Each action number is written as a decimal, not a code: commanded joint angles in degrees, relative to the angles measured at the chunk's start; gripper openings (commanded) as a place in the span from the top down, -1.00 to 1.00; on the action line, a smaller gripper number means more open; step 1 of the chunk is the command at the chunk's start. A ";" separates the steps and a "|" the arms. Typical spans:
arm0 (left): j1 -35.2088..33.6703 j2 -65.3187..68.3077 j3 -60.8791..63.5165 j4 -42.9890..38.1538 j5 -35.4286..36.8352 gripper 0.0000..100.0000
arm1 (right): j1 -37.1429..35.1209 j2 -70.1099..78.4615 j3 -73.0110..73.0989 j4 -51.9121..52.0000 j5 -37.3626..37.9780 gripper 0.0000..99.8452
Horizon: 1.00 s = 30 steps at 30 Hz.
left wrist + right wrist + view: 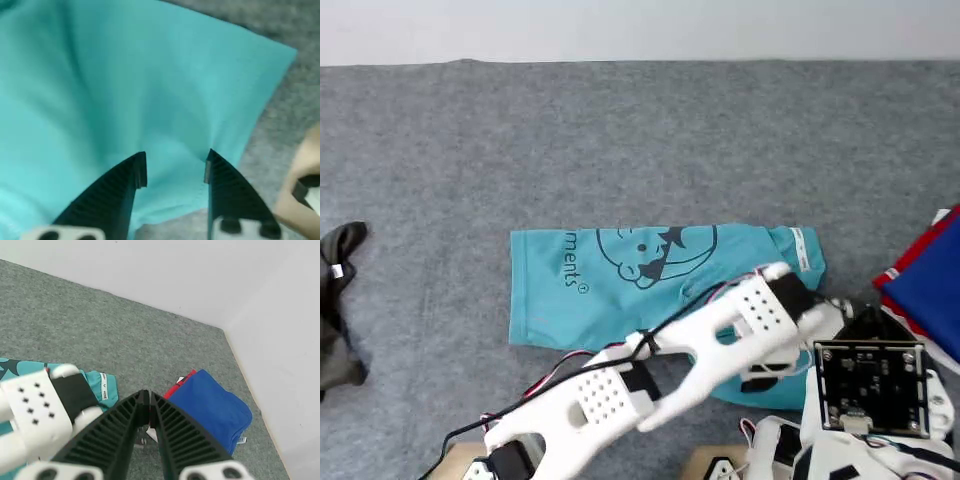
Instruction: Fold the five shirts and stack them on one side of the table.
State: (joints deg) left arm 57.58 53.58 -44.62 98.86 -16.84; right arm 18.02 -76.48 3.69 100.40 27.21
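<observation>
I'd call this under halfway. A blue shirt (930,290) lies folded on a red shirt (918,248) at the table's right edge. The teal shirt (620,290) sits mid-table, partly folded as far as I can tell, and a dark shirt (340,300) lies crumpled at the left edge. My left gripper (175,167) hangs spread over the teal shirt's edge, and my right gripper (150,400) is clenched on nothing.
</observation>
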 commanded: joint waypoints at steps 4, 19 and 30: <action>0.88 -3.87 0.75 1.67 0.53 0.56 | 0.66 -0.13 0.09 2.24 -0.35 0.98; 0.62 -4.40 8.13 -1.76 0.18 0.74 | 0.66 -0.13 0.09 2.24 -0.35 0.98; -0.70 -4.31 -0.66 1.67 -0.53 0.99 | 0.66 -0.13 1.49 2.24 -0.35 0.98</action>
State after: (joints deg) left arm 57.85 51.65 -41.63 98.77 -16.66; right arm 18.02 -76.48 4.66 100.40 27.21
